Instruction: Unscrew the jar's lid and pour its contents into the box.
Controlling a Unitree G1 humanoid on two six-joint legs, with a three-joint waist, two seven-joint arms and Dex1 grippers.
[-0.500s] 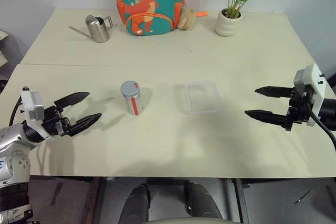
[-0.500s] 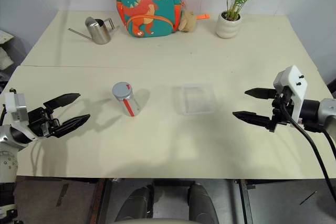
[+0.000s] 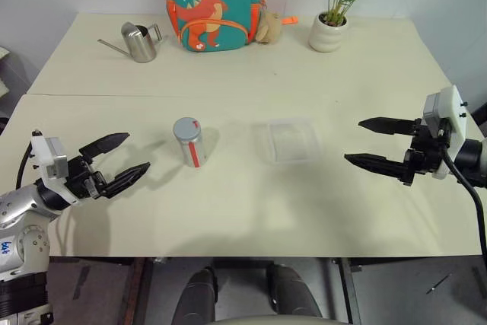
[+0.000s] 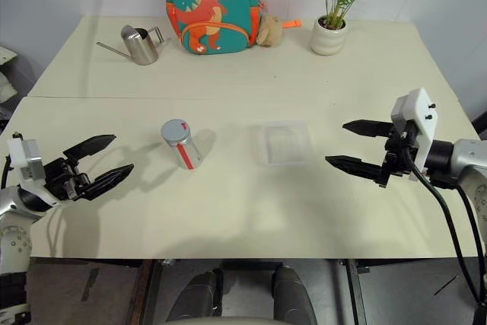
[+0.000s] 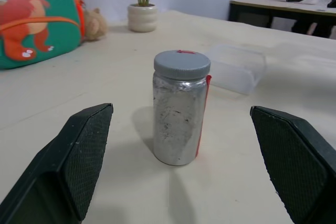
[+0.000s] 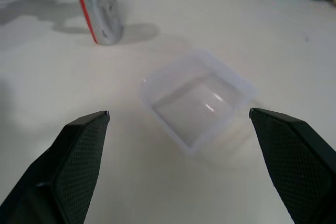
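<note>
The jar (image 3: pixel 191 146) stands upright on the table, silvery with a red stripe, and its grey lid (image 5: pixel 181 64) sits on top. The contents are hidden inside. The clear box (image 3: pixel 289 140) lies empty to the jar's right. My left gripper (image 3: pixel 125 160) hovers open to the left of the jar, apart from it, pointing at it. Right of the box, my right gripper (image 3: pixel 359 140) is open as well, aimed toward the box with a gap between them. In the right wrist view the box (image 6: pixel 199 103) lies between the fingers, farther off.
At the back of the table stand a steel watering can (image 3: pixel 140 41), a green dinosaur backpack (image 3: pixel 214 4) with a small plush toy (image 3: pixel 268 28), and a white plant pot (image 3: pixel 328 32). A seam (image 3: pixel 228 97) crosses the table behind the jar.
My right gripper has moved left, closer to the box. The left gripper has stayed about where it was.
</note>
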